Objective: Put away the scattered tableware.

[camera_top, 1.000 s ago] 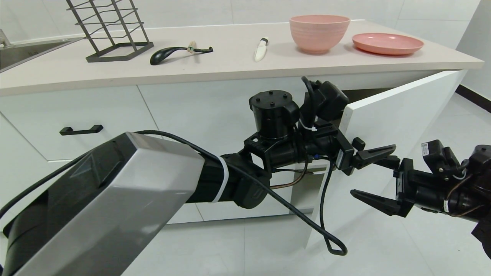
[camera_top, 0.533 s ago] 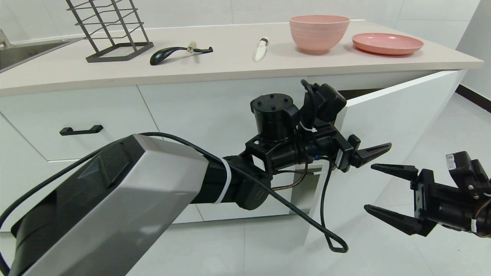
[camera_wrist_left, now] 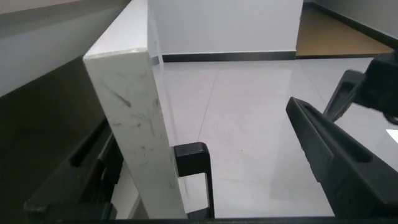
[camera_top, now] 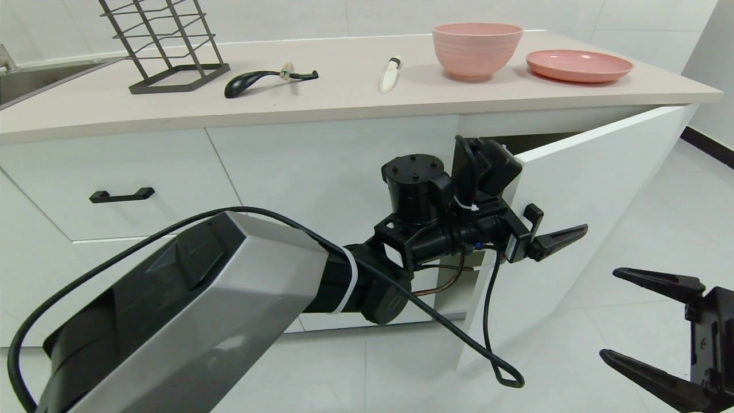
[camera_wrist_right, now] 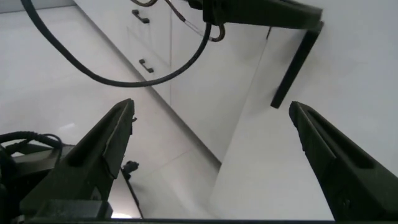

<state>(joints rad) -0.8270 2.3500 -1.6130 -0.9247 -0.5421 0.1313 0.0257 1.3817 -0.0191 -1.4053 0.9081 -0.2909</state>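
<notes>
**Operator:** Where is my left gripper?

**Spotter:** Your left gripper [camera_top: 545, 241] is at the free edge of the open cabinet door [camera_top: 596, 172], below the surface [camera_top: 344, 100]. It is spread open and clamps nothing. The door's edge stands between the jaws. One finger [camera_top: 561, 236] lies in front of the door's outer face, just past the black door handle [camera_top: 534, 215]. The left wrist view shows a gap between that finger and the handle. I cannot make out the other finger clearly.

**Operator:** And my right one?

**Spotter:** Your right gripper [camera_top: 610, 312] is wide open and empty. It hangs lower than the left gripper and to its right, over the floor [camera_top: 642, 206]. It is apart from the door, with its jaws turned towards the door's outer face.

**Operator:** Where's the tableware?

**Spotter:** All of it lies on the surface, higher than both grippers and farther from you.
- The pink bowl [camera_top: 477, 49] stands upright, a little left of straight above the left gripper.
- The pink plate [camera_top: 579, 64] lies just beside the bowl on its right, above the gap between your two grippers.
- The pale knife [camera_top: 390, 74] lies left of the bowl.
- The black spoon [camera_top: 246, 80] is farther left. A small pale utensil [camera_top: 298, 74] lies at its handle end.
- The wire rack [camera_top: 166, 51] stands left of the spoon.
- The sink [camera_top: 34, 77] is at the far left.
</notes>
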